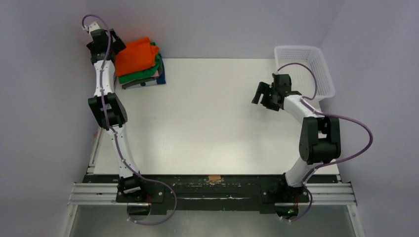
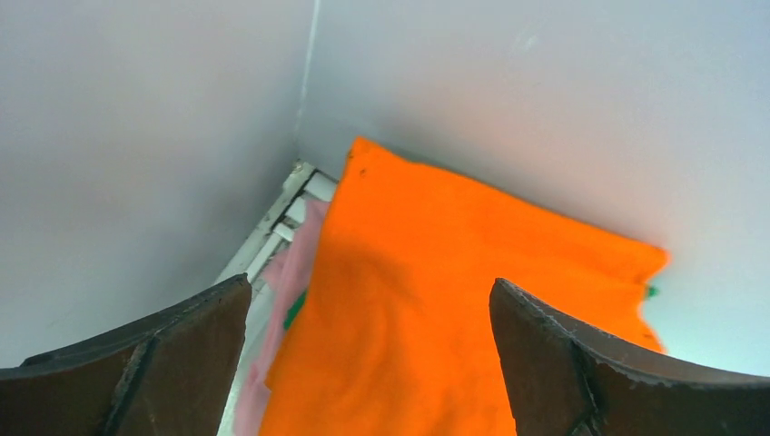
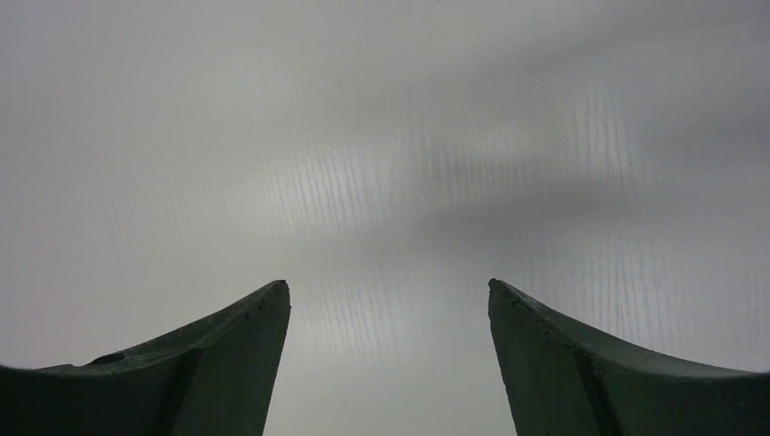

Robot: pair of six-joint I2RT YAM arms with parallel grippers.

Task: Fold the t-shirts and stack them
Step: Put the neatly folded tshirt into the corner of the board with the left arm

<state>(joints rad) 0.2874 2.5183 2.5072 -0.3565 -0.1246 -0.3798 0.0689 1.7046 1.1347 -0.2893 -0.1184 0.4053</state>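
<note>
A bright orange soft fabric t-shirt (image 1: 137, 55) lies folded on top of a stack in the far left corner of the white table (image 1: 207, 128). Beneath it are a folded green t-shirt (image 1: 138, 76), a pink t-shirt (image 2: 283, 282) and a dark blue t-shirt (image 1: 159, 81). The cloth looks light, limp and easily rumpled. Pinching a folded edge through all its layers seems the safest hold. The left gripper (image 2: 370, 283) hangs over the orange shirt, fingers spread wide, gripping nothing. The right gripper (image 3: 389, 286) hovers over bare table near a white plastic mesh basket (image 1: 316, 74), its fingers apart and empty.
</note>
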